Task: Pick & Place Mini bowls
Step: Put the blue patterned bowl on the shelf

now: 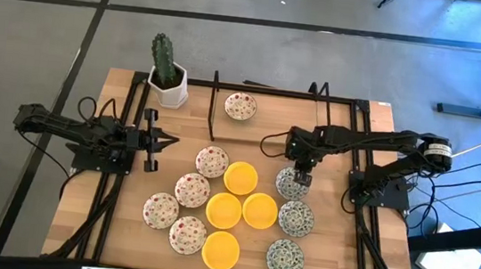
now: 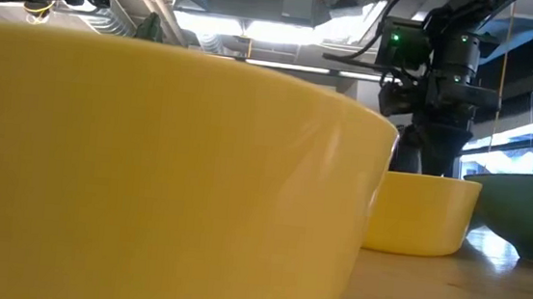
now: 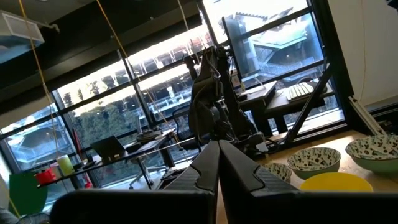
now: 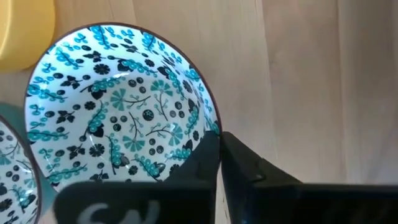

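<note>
Mini bowls [image 1: 223, 211] lie clustered mid-tabletop [image 1: 326, 260]: plain yellow, red-speckled cream, and white with teal-green floral print. The right tool [image 1: 301, 178], fingers together, sits at the rim of one patterned bowl [image 4: 118, 112]. The left tool [image 1: 161, 140] hovers nearby, closed.

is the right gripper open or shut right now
Shut: the right gripper has its fingers pressed together over the rim of a patterned bowl.
</note>
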`<state>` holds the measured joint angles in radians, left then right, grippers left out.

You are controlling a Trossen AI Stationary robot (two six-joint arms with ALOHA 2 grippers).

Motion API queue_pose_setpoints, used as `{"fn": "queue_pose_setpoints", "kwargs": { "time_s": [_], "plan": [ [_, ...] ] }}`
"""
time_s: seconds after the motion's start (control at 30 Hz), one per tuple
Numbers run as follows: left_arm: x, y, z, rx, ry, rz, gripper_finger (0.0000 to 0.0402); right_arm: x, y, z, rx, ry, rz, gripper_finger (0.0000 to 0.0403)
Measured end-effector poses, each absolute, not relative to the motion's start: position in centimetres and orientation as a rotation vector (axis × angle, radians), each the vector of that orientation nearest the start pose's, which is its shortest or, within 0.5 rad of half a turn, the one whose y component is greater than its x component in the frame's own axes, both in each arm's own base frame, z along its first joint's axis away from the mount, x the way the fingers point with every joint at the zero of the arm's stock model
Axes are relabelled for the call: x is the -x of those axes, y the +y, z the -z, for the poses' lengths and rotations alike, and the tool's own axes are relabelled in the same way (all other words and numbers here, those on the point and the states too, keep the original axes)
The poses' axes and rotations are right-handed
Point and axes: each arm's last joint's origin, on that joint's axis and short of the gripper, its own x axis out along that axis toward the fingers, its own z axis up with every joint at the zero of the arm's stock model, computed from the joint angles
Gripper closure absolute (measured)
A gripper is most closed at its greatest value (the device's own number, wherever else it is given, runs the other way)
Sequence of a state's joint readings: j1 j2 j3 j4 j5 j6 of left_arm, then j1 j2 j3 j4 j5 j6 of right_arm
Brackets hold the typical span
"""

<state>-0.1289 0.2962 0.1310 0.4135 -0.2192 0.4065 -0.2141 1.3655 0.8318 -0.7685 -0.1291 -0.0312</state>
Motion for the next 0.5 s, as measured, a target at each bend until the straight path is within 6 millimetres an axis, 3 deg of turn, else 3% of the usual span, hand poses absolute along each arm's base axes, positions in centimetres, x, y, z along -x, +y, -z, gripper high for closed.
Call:
{"fn": "queue_pose_setpoints", "kwargs": {
  "time_s": [0.5],
  "plan": [
    [-11.2, -0.82, -22.3, -0.361, -0.223, -0.138, 0.0398, -23.02, -4.51, -19.62, -0.123, 1.271, 0.007, 0.0271]
  ]
}}
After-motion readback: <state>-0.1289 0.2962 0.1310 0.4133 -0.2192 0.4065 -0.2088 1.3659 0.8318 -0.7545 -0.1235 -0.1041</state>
